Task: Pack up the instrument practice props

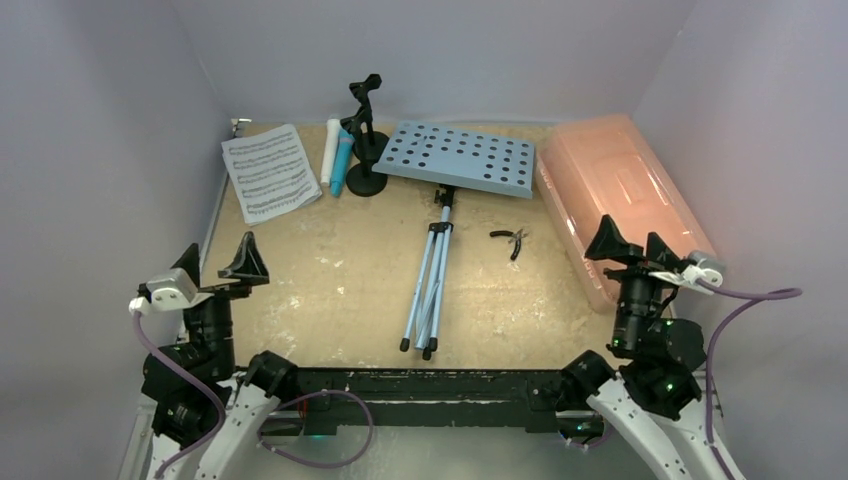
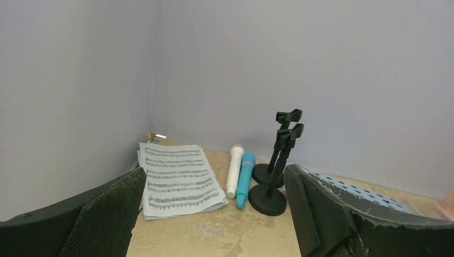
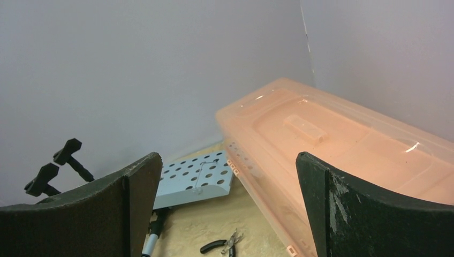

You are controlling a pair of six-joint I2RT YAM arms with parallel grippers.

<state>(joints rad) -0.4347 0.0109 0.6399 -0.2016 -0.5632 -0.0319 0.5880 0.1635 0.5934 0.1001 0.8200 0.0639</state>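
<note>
Your left gripper (image 1: 218, 260), right gripper (image 1: 632, 246): near table edge, jaws spread wide, nothing held. Mid-table: music rack (image 1: 458, 158) lying flat, tripod legs (image 1: 430, 290) folded, feet toward you; pliers (image 1: 512, 241) near, on right. Pink box (image 1: 620, 195) along right wall, lid on. Far left: sheet music (image 1: 270, 172), white microphone (image 1: 330, 150) beside blue microphone (image 1: 343, 166), mic holders (image 1: 367, 150) upright.

Left to right along the back: sheet music (image 1: 270, 172), microphones (image 1: 341, 163), mic holders (image 1: 366, 182), music rack (image 1: 460, 160), box (image 1: 620, 195).
</note>
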